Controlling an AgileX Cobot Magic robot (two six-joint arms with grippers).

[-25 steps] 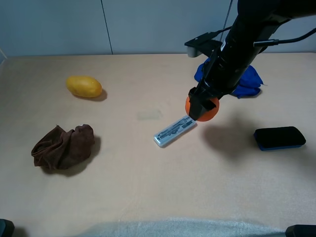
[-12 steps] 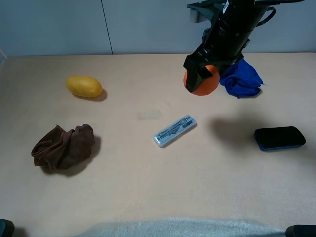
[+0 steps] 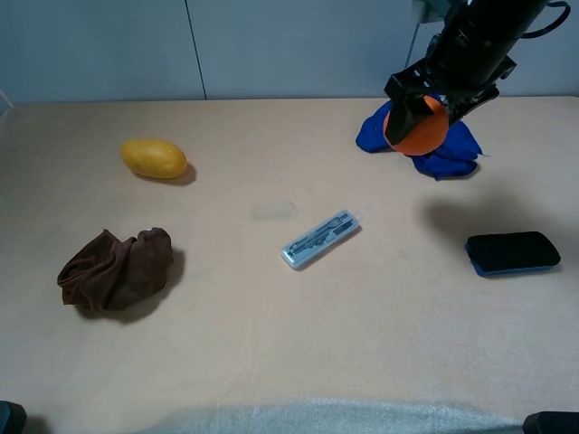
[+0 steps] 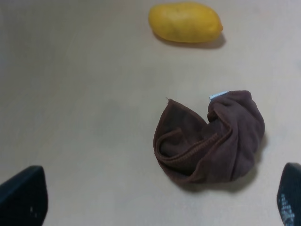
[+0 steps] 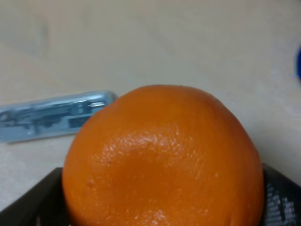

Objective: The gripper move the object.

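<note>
Item: the object (image 3: 422, 134), one round orange fruit. You may judge it firm and moderately heavy, with a smooth dimpled skin apt to slip or roll. It is held off the desk (image 3: 271, 316) at the far right, showing against the blue cloth (image 3: 450, 152) in the high view. Holder: the right gripper (image 3: 414, 127), clamped across its widest girth with a dark finger (image 5: 40, 202) at either side, which is where you want the hold, pressed moderately to spare the skin. The left gripper (image 4: 155, 197) is spread wide, carrying nothing.
</note>
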